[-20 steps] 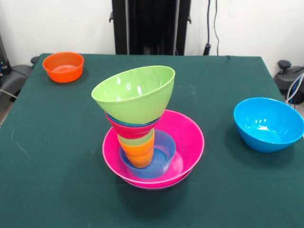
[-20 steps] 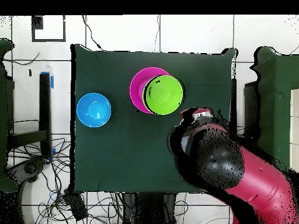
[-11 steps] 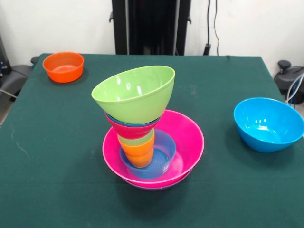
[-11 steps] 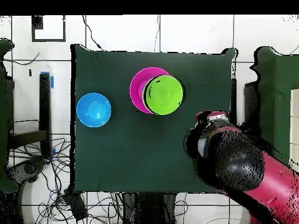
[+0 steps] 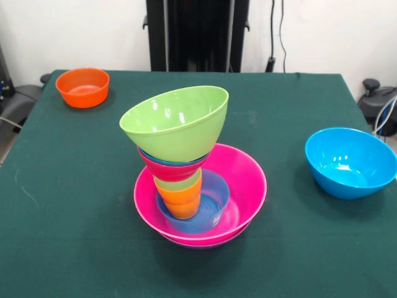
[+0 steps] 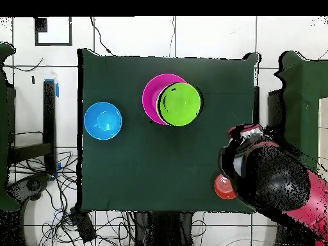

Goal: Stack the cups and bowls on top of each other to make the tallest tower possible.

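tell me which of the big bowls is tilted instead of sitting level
The lime green bowl on top of the tower: its rim slopes, higher at the picture's right. The pink bowl at the base and the sky-blue bowl alone on the cloth both sit level.

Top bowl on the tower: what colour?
Lime green bowl, tilted; shows best in the front view.

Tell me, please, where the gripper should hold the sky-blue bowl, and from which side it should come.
Probably the rim. The sky-blue bowl stands upright and open, alone on the table, its round wall too wide to span. Coming from above, one finger inside and one outside the wall looks best.
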Tool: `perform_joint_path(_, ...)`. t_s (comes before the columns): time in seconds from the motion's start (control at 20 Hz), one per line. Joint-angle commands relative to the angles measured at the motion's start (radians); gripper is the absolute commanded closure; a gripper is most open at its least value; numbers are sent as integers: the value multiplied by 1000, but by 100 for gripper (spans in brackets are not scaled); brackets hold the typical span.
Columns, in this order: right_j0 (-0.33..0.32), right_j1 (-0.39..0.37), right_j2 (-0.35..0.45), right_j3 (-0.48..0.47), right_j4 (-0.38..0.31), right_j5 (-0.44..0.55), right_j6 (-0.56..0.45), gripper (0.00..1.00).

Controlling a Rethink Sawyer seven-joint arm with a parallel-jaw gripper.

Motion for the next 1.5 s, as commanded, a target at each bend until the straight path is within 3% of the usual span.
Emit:
perform_joint_path(0.05, -47, 54, 158, 116, -75, 103, -355, 0)
perform_joint_path(0.4, -107, 77, 202, 114, -107, 68, -423, 0)
perform_joint_path(1.05, -285, 122, 324, 43, -206, 151, -642, 0)
perform_joint_path(1.5, -355, 173, 392, 30, -248, 120, -679, 0)
